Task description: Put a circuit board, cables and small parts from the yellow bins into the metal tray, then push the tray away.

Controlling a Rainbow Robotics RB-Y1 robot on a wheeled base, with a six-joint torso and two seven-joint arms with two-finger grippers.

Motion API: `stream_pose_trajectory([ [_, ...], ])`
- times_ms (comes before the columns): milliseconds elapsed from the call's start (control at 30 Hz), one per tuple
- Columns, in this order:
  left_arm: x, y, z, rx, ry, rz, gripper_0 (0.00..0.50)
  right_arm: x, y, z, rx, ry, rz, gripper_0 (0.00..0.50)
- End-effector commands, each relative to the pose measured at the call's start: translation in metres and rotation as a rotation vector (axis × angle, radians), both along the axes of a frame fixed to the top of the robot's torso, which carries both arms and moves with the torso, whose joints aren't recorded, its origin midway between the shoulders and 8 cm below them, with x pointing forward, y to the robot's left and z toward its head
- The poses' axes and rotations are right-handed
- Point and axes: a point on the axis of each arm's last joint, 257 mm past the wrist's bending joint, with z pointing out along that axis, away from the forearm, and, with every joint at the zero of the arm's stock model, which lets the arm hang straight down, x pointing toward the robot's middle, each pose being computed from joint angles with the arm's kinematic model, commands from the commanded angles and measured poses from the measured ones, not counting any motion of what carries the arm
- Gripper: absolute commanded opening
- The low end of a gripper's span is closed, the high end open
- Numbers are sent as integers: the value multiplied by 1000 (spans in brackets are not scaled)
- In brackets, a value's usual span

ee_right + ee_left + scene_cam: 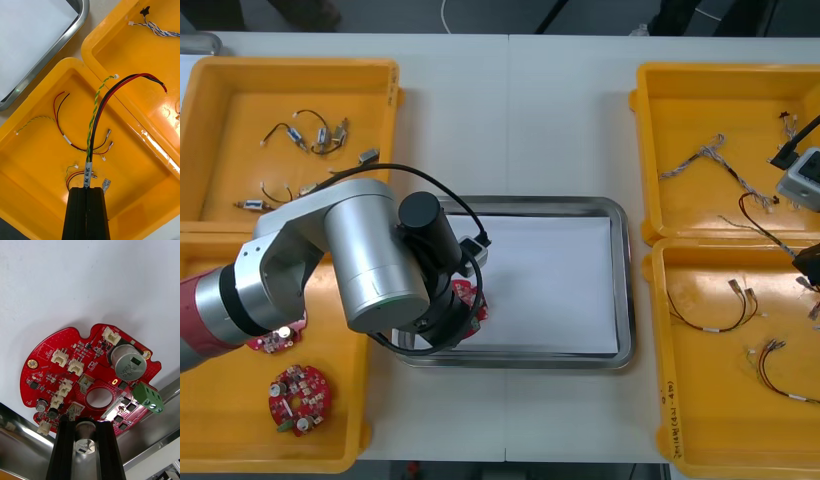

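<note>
The left gripper [87, 423] is clamped on the near edge of a round red circuit board [90, 378], at the near left corner of the white-lined shiny metal tray [624, 280]; I cannot tell whether the board touches the lining. The right gripper [87, 189] is closed on a bundle of black, red and twisted green-and-yellow cable [98, 112], held above the near right yellow plastic bin [710, 420]. By my judgement the task is early: the board must be released, the cable carried over, the small metal parts [310, 135] fetched from the far left yellow bin [240, 110], and the tray pushed away.

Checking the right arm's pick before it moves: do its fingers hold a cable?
Yes, the right fingers are shut on a cable of green-yellow, black and red wires over a yellow bin.
</note>
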Motion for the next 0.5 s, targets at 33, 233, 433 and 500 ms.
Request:
stream_pose_trajectory([
  [33, 7, -14, 13, -34, -33, 40, 3, 2, -1, 12, -57, -32, 33, 0],
  [233, 8, -11, 13, -32, -35, 46, 500, 1, -1, 12, -56, -31, 34, 0],
  [433, 10, -12, 18, -41, -44, 50, 500, 1, -1, 12, -53, -30, 33, 0],
  [500, 11, -12, 24, -49, -42, 59, 500, 1, -1, 12, -52, -30, 31, 0],
])
